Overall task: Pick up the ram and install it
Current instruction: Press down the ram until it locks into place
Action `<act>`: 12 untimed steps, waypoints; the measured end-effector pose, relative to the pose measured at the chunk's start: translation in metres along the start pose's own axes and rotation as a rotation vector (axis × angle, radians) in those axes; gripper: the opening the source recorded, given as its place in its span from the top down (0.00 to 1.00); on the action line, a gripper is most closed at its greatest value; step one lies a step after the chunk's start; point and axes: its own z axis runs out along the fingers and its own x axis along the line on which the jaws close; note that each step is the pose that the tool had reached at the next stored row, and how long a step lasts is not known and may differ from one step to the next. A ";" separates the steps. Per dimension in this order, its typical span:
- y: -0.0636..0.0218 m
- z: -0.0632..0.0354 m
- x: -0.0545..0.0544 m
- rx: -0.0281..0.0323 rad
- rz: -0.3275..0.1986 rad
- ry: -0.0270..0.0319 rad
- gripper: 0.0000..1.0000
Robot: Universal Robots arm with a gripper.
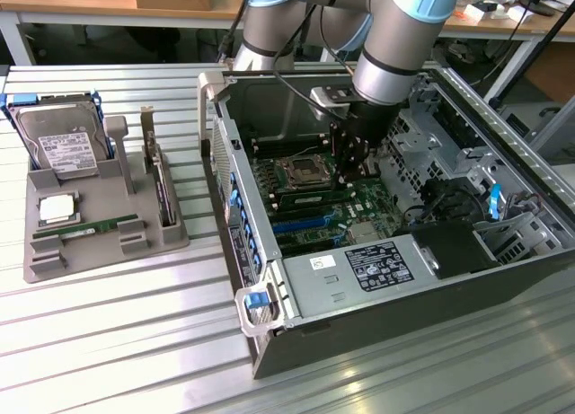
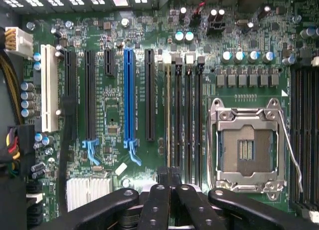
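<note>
My fingers (image 2: 158, 205) are pressed together with nothing pinched between them. The gripper (image 2: 169, 179) hangs inside the open computer case (image 1: 269, 342), just above the row of four memory slots (image 2: 183, 115) beside the empty processor socket (image 2: 246, 147). A ram stick (image 2: 167, 115) stands edge-on in the slot farthest from the socket, right under the fingertips; I cannot tell whether they touch it. At the exterior view's left, well apart from the case, a gray holder (image 1: 45, 261) carries one hard drive (image 1: 58, 149), one square chip (image 1: 56, 207), one upright card (image 1: 162, 189) and one second green stick (image 1: 90, 226) standing on edge.
</note>
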 end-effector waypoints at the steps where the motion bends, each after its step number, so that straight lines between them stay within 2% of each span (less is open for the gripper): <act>1: 0.0050 0.0004 0.000 0.0000 0.000 0.0000 0.89; 5: 0.0285 0.0018 0.000 0.0000 0.000 -0.0001 0.89; 8: 0.0508 0.0030 0.000 0.0000 0.000 0.0001 0.89; 12: 0.0659 0.0042 0.001 0.0000 0.000 0.0000 0.89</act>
